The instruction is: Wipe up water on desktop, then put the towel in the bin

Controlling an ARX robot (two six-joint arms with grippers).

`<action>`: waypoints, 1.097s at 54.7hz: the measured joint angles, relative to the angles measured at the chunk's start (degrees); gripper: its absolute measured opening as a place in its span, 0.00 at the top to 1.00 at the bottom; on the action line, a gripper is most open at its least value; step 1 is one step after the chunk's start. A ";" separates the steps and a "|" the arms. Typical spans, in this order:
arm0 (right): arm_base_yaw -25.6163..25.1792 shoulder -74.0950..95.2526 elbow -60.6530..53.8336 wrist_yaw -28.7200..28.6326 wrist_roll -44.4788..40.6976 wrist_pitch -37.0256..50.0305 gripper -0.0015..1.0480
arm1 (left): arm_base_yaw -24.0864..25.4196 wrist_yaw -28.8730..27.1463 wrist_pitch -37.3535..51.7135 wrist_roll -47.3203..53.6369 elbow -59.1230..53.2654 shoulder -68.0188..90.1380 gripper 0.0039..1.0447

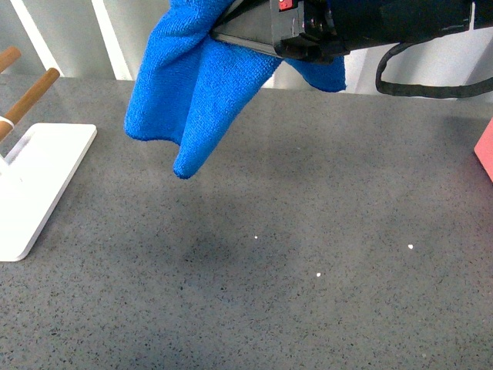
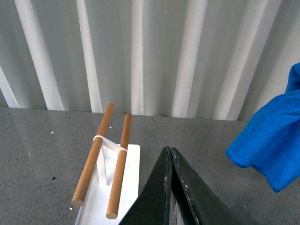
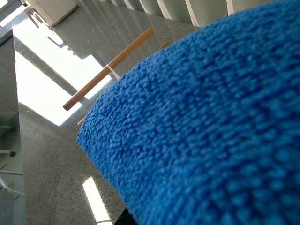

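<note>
Right gripper (image 1: 222, 33) is clamped on the towel (image 1: 192, 100), with a fold of cloth pinched between its metal fingers.

- The towel is bright blue, plain and fuzzy. It drapes down from the grip in two lobes, and the lower one narrows to a rounded tip.
- That tip hangs below the gripper and looks clear of the desktop (image 1: 323, 308).
- The desktop is dark grey and speckled, with a slight sheen. A few white specks (image 1: 319, 274) lie on it below the gripper.
- A dimmer patch (image 1: 208, 248) sits under the cloth. Shadow or damp, cannot tell.

Front view alone shows the grip itself and the black cable (image 1: 416, 89) looping under the arm.

Right wrist view is just over half filled by towel pile (image 3: 211, 131), so the looped fibres show but the fingers do not.

Left wrist view shows the left gripper (image 2: 169, 157) with its dark fingers pressed together and nothing between them. Just beyond its tips stands a white rack (image 2: 101, 201) carrying two wooden rods (image 2: 93, 157). The towel (image 2: 272, 145) hangs off toward the right arm's side, apart from this gripper.
</note>
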 joint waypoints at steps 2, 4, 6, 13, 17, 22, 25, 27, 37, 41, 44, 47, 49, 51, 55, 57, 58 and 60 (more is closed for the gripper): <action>-0.07 0.00 0.00 -0.04 -0.04 -0.02 0.95 | 0.00 0.00 -0.66 0.00 0.00 -0.63 0.97; -0.11 -0.09 -0.02 -0.04 -0.20 -0.02 0.95 | 0.00 0.00 -1.25 0.00 0.00 -1.27 0.97; -0.15 -0.13 -0.04 -0.07 -0.26 -0.07 0.95 | 0.00 0.00 -1.70 0.00 0.00 -1.70 0.97; -0.55 -1.03 -0.98 -0.39 -1.09 -0.13 0.95 | 0.00 0.00 -4.50 0.00 0.00 -4.48 0.97; -0.70 -1.46 -1.66 -0.61 -1.42 -0.20 0.95 | 0.00 0.04 -11.10 0.00 0.00 -9.16 0.97; -1.16 -1.88 -2.64 -1.03 -1.90 -0.76 0.95 | 0.00 0.04 -13.29 0.00 0.00 -12.79 0.97; -1.42 -2.21 -3.23 -0.96 -2.58 -1.84 0.95 | 0.00 0.02 -13.38 0.00 0.00 -13.20 0.97; -1.55 -2.45 -3.39 -0.74 -3.13 -2.99 0.95 | 0.00 0.02 -13.42 0.00 0.00 -13.20 0.97; -2.56 -3.02 -4.76 0.83 -4.57 -6.99 0.95 | 0.00 0.02 -13.62 0.00 0.02 -13.20 0.94; -3.39 -3.06 -4.87 2.56 -4.66 -10.49 0.95 | 0.00 0.02 -13.62 0.00 0.00 -13.20 0.84; -4.17 -2.12 -3.80 5.29 -4.44 -15.06 0.95 | 0.00 0.02 -13.62 0.00 0.02 -13.20 0.77; -5.38 0.07 -1.99 10.01 -5.07 -22.08 0.95 | 0.00 0.04 -13.62 0.00 0.00 -13.20 0.68; -6.29 1.70 -1.27 12.83 -5.68 -25.66 0.95 | 0.00 0.02 -13.62 0.00 0.00 -13.25 0.63; -7.78 4.15 -1.03 15.28 -6.25 -29.11 0.95 | 0.00 0.02 -13.62 0.00 0.00 -13.27 0.56; -11.19 9.44 -0.81 18.53 -7.17 -32.61 0.95 | 0.00 -0.02 -13.62 0.00 0.02 -13.25 0.40; -12.22 11.15 -0.35 19.69 -7.50 -33.33 0.95 | 0.00 0.00 -13.62 0.00 0.02 -13.25 0.34; -12.74 12.20 0.26 20.74 -7.54 -33.79 0.95 | 0.00 0.00 -13.62 0.00 0.00 -13.25 0.28; -13.11 13.49 1.22 22.14 -8.11 -33.97 0.95 | 0.00 0.04 -13.62 0.00 0.00 -13.25 0.21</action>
